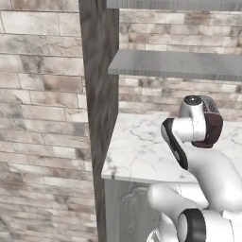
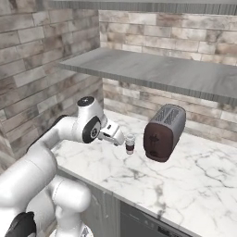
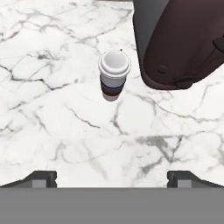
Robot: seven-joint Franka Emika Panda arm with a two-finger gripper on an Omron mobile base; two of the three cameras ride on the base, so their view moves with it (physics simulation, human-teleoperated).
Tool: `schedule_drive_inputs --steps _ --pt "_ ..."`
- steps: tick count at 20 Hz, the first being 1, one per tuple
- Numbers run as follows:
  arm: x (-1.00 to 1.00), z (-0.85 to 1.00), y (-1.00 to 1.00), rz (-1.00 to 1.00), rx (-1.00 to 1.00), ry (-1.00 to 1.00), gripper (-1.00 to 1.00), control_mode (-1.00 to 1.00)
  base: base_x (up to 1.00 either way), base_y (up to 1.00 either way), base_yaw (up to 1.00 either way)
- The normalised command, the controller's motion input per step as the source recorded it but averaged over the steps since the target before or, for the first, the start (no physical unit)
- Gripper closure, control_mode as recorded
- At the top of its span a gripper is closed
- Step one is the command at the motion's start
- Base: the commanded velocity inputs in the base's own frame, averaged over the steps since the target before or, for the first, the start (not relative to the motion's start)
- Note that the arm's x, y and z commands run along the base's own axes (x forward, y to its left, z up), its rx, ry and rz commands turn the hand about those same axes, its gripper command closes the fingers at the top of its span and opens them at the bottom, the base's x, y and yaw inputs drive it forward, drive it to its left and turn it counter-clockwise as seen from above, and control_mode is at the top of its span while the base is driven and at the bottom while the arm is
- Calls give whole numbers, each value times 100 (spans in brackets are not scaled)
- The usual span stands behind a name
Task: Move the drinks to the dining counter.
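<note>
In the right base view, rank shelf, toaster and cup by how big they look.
Largest to smallest:
1. Shelf, spanning most of the picture.
2. Toaster.
3. Cup, clearly smallest, beside the toaster at like distance.

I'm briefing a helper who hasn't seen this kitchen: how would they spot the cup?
Find the white marble worktop against the brick wall, under the grey shelf. On it stands a dark red-brown toaster; just left of it, not touching, is the cup: small, upright and dark, with a pale lid.
</note>
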Motion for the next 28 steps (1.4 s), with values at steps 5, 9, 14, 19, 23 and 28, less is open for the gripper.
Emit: schedule_drive_inputs --steps 5,9,14,19,23,28 --pt "8 -30 0 -11 0 -4 -100 -100 0 0 0" --pt "0 -50 0 -7 0 -17 -100 -100 0 0 0" --pt "8 -29 0 -4 0 -21 -100 -100 0 0 0" --pt "11 0 0 0 0 -17 -100 -100 0 0 0" --pt "9 0 -8 0 0 -2 -100 -100 0 0 0" --pt "13 0 -19 0 0 0 -100 -100 0 0 0"
